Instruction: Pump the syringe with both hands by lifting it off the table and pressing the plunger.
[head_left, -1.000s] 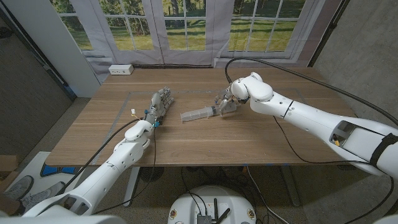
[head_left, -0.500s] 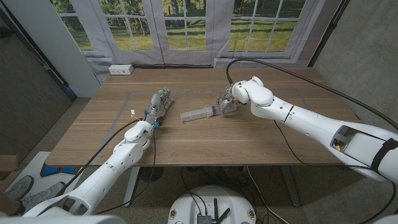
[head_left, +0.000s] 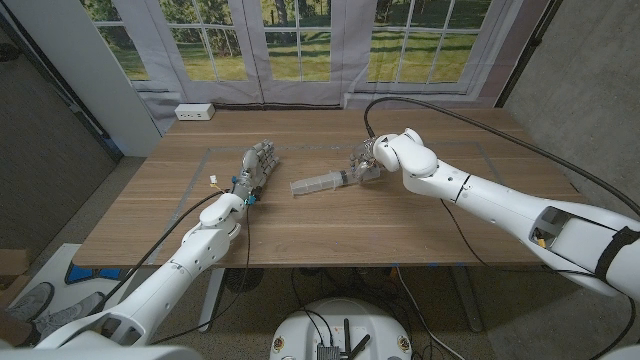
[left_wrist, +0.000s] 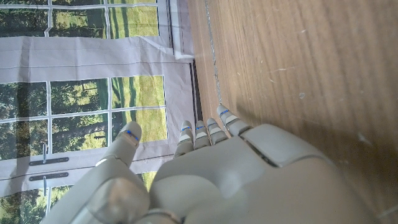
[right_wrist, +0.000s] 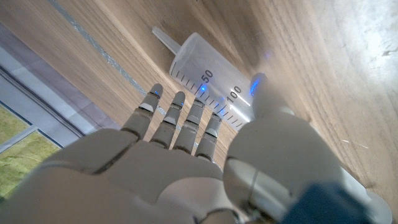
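Observation:
A clear plastic syringe (head_left: 318, 182) lies on the wooden table (head_left: 330, 228) near its middle, tip toward my left. My right hand (head_left: 363, 164) is at its plunger end, low over the table. In the right wrist view the fingers (right_wrist: 179, 118) reach over the printed barrel (right_wrist: 200, 73) and the thumb sits beside it, not closed around it. Whether they touch the syringe is unclear. My left hand (head_left: 255, 168) stays above the table a short way to the left of the syringe's tip, fingers stretched out (left_wrist: 205, 134) and holding nothing.
A white outlet box (head_left: 194, 112) sits at the table's far left edge. A black cable (head_left: 440, 103) loops over the far right part of the table behind my right arm. Windows with a grey curtain stand behind the table.
My right arm's wrist and forearm have shifted slightly toward me and to the right, with the hand staying at the plunger end. The syringe and left hand have not moved.

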